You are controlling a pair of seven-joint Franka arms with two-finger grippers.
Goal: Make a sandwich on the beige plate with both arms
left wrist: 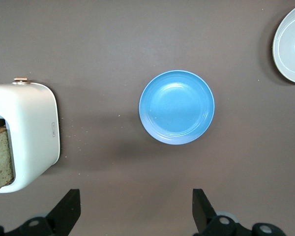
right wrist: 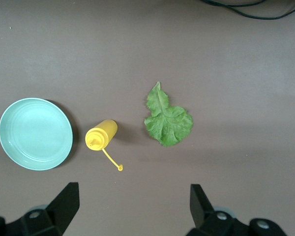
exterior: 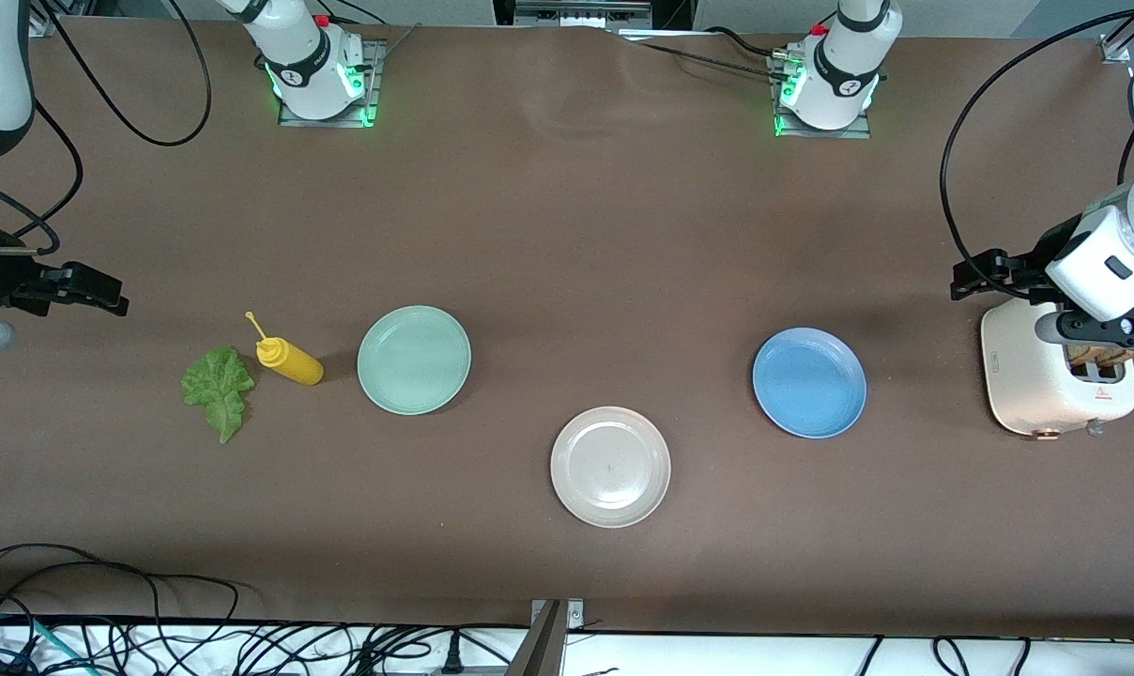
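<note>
The beige plate lies bare near the front camera, mid-table; its edge shows in the left wrist view. A brown toast slice stands in the slot of a white toaster at the left arm's end. A green lettuce leaf lies flat at the right arm's end, also visible from the right wrist. My left gripper hangs open and holds nothing, over the table beside the toaster. My right gripper hangs open with nothing in it, over the table near the lettuce.
A mint-green plate and a yellow squeeze bottle standing upright sit beside the lettuce. A blue plate lies between the beige plate and the toaster. Cables run along the table's front edge.
</note>
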